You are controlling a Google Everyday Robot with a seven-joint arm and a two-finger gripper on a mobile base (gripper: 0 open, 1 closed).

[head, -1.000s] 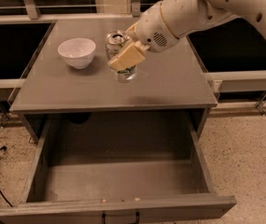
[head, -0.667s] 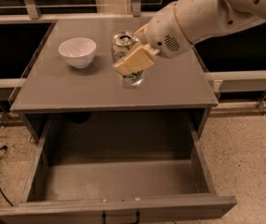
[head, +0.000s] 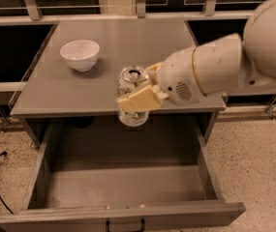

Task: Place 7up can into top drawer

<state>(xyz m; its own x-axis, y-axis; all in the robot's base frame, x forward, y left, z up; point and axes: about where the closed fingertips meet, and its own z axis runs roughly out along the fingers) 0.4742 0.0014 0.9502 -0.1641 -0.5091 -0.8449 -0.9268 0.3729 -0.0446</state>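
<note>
The 7up can is held upright, clamped in the tool, at the counter's front edge. The open top drawer lies directly below and slightly forward of it.

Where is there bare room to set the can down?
The whole floor of the top drawer is bare between its walls. On the cabinet top, the back and middle are free; the white bowl takes the left side of the view. It is crowded only at the front edge, where the pincer grips the 7up can.
</note>
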